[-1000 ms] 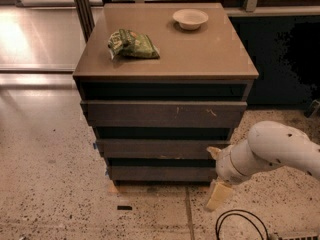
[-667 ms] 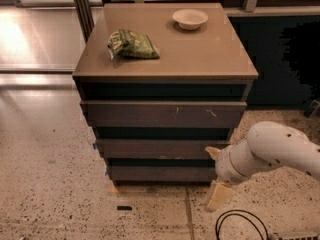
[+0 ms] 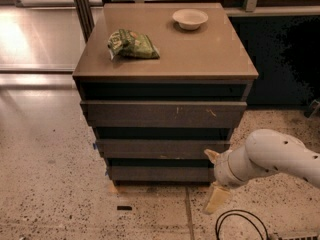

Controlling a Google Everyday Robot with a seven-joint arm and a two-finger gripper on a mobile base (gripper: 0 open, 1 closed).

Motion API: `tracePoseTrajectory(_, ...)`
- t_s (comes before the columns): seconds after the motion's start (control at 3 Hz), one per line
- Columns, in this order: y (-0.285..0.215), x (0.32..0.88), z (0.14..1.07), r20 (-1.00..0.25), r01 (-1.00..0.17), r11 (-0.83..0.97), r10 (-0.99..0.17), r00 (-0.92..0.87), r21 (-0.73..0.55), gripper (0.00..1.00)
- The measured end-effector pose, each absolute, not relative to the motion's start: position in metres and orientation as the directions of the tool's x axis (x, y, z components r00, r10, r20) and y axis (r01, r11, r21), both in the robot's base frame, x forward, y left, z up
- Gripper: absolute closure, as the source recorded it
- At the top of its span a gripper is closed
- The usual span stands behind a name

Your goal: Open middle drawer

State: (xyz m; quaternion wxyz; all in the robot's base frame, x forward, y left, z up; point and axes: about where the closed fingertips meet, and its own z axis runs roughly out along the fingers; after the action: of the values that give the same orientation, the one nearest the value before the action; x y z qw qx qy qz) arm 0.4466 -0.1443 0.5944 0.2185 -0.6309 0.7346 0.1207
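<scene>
The middle drawer (image 3: 159, 148) is the flat, dark grey-brown front between the scratched top front (image 3: 162, 113) and the small bottom front (image 3: 159, 173). It is shut, and its inner tray is hidden. My gripper (image 3: 215, 178) is at the cabinet's lower right front corner, on a white arm (image 3: 272, 159) that comes in from the right. Its cream fingers are spread apart. The upper fingertip (image 3: 211, 155) is at the right end of the middle drawer's front; I cannot tell if it touches. The lower finger (image 3: 215, 199) hangs near the floor.
On the cabinet top (image 3: 200, 49) lie a green snack bag (image 3: 132, 44) and a white bowl (image 3: 190, 18). A black cable (image 3: 240, 226) loops on the speckled floor under the arm. A dark wall stands to the right and metal posts (image 3: 82, 6) behind left.
</scene>
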Motion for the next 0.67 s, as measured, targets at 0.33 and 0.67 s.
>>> tracePoseTrajectory(0.33,-0.139,0.45,0.561,-0.472,-0.975,0.167,-0.878,-0.08,-0.146,0.0)
tracePoseTrajectory(0.67,-0.133,0.471,0.54,-0.459,-0.966,0.16,-0.887,-0.051,-0.202,0.0)
